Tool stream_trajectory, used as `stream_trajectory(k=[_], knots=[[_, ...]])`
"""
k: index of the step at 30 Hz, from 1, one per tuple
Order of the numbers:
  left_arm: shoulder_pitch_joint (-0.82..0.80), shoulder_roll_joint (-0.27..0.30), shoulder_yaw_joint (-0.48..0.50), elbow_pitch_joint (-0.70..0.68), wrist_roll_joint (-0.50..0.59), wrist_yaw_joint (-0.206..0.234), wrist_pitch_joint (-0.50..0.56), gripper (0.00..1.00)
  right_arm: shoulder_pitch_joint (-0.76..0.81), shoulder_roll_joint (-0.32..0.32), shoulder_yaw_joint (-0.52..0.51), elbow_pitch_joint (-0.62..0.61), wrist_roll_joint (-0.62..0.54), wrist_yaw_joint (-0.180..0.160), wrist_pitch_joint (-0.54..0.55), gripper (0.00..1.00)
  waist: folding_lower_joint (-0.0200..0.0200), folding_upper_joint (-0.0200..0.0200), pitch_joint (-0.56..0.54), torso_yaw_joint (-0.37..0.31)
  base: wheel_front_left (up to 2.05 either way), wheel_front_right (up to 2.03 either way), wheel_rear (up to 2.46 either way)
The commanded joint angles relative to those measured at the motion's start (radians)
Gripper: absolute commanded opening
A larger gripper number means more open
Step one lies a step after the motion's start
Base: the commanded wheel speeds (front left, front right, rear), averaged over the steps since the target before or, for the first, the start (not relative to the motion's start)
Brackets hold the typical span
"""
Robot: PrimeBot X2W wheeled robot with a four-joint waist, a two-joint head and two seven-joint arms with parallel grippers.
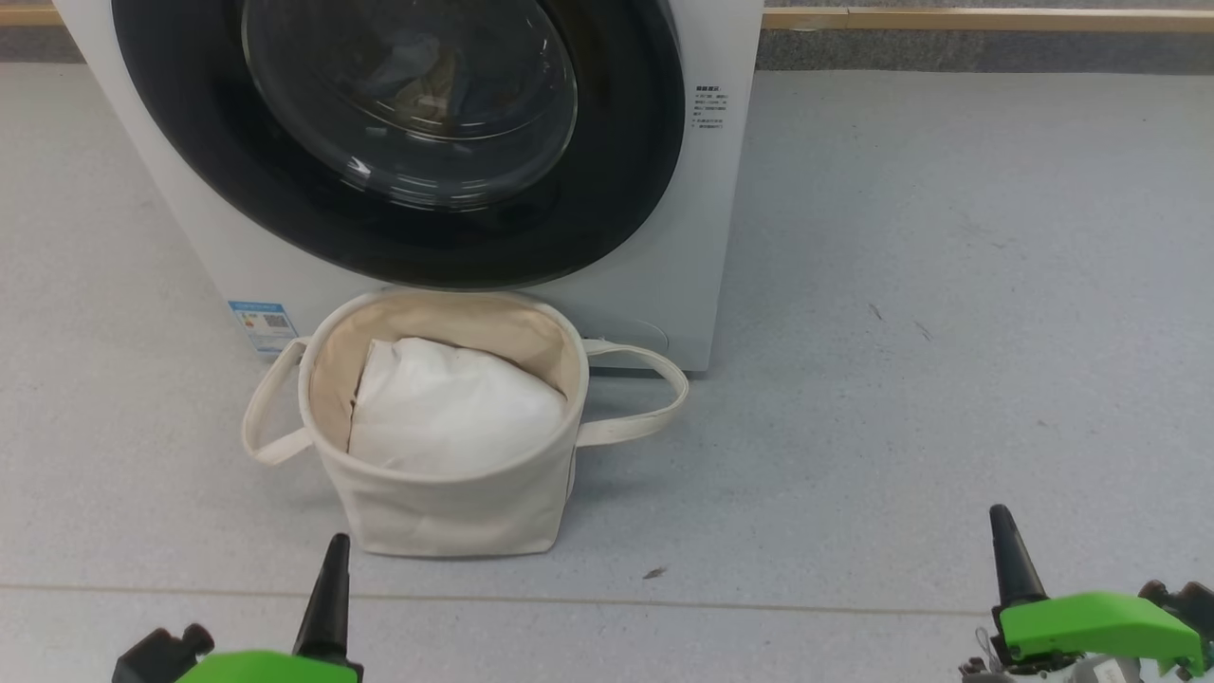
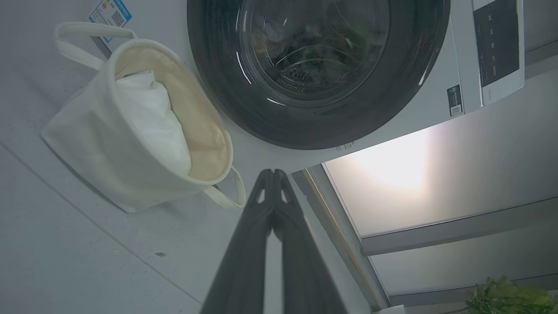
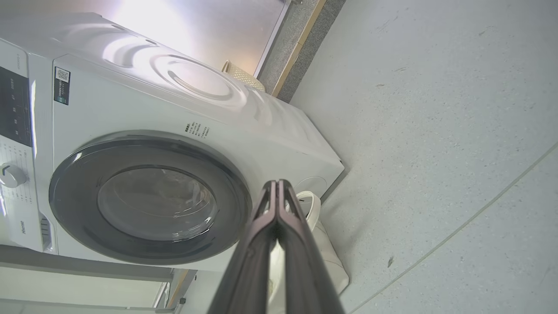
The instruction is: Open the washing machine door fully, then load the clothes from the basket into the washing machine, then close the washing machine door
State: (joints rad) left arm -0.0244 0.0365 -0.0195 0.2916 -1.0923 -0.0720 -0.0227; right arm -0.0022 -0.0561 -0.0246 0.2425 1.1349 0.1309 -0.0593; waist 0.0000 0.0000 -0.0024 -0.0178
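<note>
The white washing machine (image 1: 697,237) stands ahead with its door (image 1: 626,171) shut, a black ring around the glass. On the glass, dim blue and brownish reflections (image 1: 417,71) show. The cream basket (image 1: 446,512) sits on the floor right before the door (image 2: 218,87) and holds a plain white padded bundle (image 1: 455,408). My left gripper (image 1: 338,543) is low at the left, shut and empty, just short of the basket (image 2: 87,139). My right gripper (image 1: 1001,517) is shut and empty, well to the right; in its wrist view the gripper (image 3: 277,182) points at the washer's lower corner.
A blue sticker (image 1: 258,324) marks the washer's lower left corner. The control panel (image 2: 497,43) is on the machine's upper front. A wooden skirting (image 1: 948,19) runs along the back wall. Open grey floor (image 1: 948,332) lies to the washer's right. A green plant (image 2: 505,298) stands off to one side.
</note>
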Motion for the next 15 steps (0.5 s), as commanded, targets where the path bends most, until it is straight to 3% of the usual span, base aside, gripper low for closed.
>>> stream_trajectory(k=[1, 15], knots=[[-0.055, 0.010, 0.028, -0.039, -0.031, -0.013, 0.009, 0.00, -0.060, -0.018, 0.005, -0.028, 0.032, 0.000, 0.012, 0.00, 0.0000, 0.0000, 0.000, 0.001, 0.00, 0.00, 0.00], [-0.063, 0.011, 0.059, -0.041, -0.176, -0.027, 0.047, 0.00, -0.072, -0.018, -0.012, -0.020, 0.173, 0.000, 0.051, 0.00, 0.0000, 0.0000, 0.002, 0.006, 0.00, 0.00, 0.00]])
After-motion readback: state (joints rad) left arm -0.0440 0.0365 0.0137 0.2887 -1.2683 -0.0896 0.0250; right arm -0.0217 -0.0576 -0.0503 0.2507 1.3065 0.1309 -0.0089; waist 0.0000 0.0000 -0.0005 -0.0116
